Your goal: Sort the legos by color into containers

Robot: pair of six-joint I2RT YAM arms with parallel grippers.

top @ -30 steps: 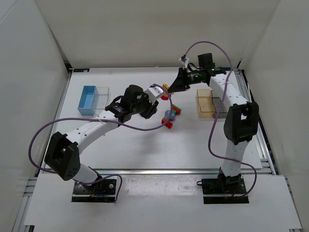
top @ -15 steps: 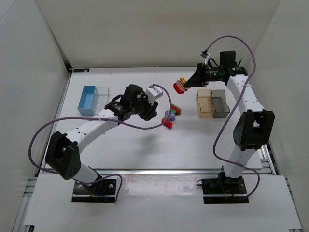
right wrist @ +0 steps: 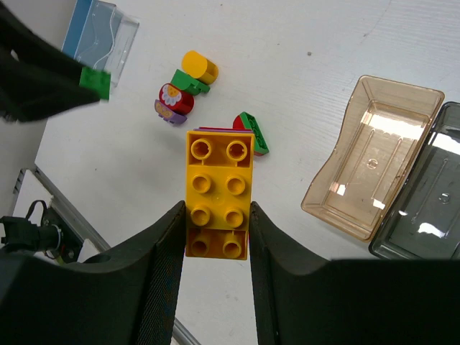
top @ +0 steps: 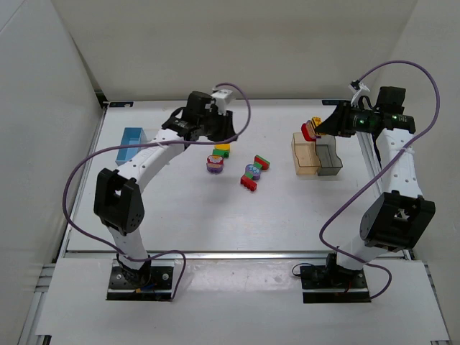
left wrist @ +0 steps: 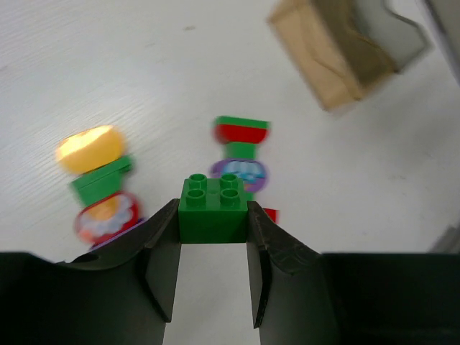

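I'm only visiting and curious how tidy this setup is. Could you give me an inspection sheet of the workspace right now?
Surface: white table, no spills seen.
Job's things: yellow-ended stack and red-ended stack lie mid-table; blue bin and clear bin far left; amber bin and dark grey bin right, both empty.
Clutter: nothing seen.
End effectors: left end effector shut on green brick; right end effector shut on yellow brick with red beneath, near the amber bin.
Cables: purple left cable and right cable loop off the arms.
Surroundings: white walls on three sides.
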